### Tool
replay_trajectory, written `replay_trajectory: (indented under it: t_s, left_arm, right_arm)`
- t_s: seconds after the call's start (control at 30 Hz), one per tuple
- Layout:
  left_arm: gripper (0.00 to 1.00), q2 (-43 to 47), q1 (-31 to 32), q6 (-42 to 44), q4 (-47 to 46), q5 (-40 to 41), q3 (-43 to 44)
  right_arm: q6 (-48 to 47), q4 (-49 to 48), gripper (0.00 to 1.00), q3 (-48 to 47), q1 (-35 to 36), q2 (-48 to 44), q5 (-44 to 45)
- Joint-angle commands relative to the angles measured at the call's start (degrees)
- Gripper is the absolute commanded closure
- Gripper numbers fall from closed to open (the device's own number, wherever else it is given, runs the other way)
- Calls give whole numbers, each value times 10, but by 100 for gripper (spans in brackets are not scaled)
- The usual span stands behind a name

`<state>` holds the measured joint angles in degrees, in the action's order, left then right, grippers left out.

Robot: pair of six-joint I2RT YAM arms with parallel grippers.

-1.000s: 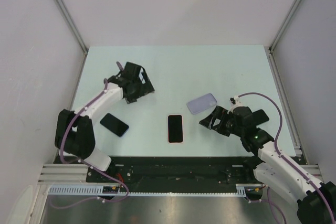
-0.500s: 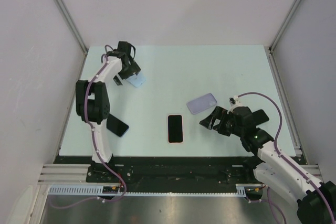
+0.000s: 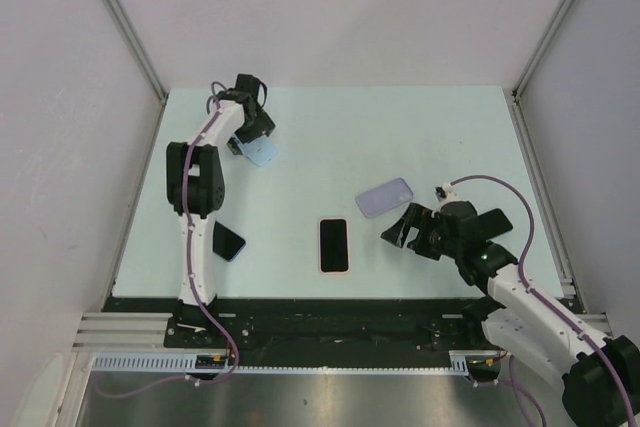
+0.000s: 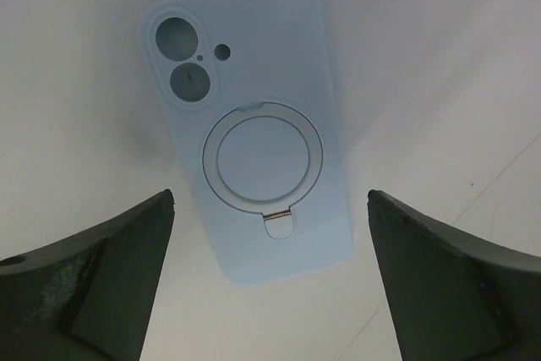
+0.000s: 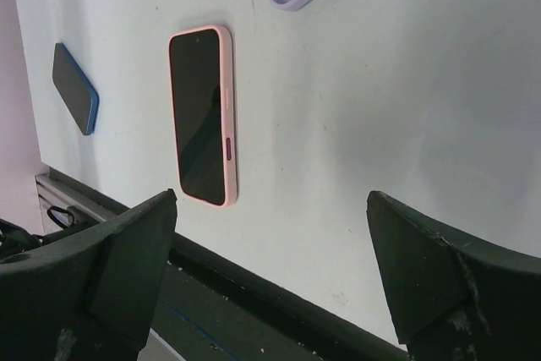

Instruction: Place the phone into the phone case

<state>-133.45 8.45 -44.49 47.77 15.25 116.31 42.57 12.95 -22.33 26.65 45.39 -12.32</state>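
Note:
A light blue phone case [image 4: 254, 124] lies back up on the table, its ring stand and camera holes showing. My left gripper [image 4: 270, 199] hangs open just above its near end, touching nothing; from above, the left gripper [image 3: 249, 135] is at the back left beside that case [image 3: 263, 155]. A dark phone with a blue edge [image 3: 230, 242] lies near the left arm, partly hidden by it. A phone with a pink rim [image 5: 203, 116] lies screen up at the front centre. My right gripper [image 3: 402, 232] stands open and empty to its right.
An empty lavender case [image 3: 385, 197] lies hollow side up just beyond the right gripper. The table's dark front rail [image 5: 279, 293] runs in front of the right gripper. White walls and metal posts close the table in at the back and sides.
The left arm has swung from the mid-left of the table to the back left, and the light blue case now shows under its open gripper. The right arm has stayed put.

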Motion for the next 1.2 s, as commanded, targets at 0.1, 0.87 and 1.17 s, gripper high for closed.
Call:
replay_trajectory:
  t_s: [0.1, 0.87, 1.17]
  left_arm:
    - [0, -37, -2, -28, 28, 10, 41]
    - [36, 156, -1, 90, -124, -233, -285]
    - [39, 332, -1, 74, -277, -390, -544]
  right_arm:
    - [-21, -13, 2, -25, -21, 5, -10]
    - [23, -22, 4, -29, -35, -34, -71]
    - [79, -123, 7, -34, -10, 25, -93]
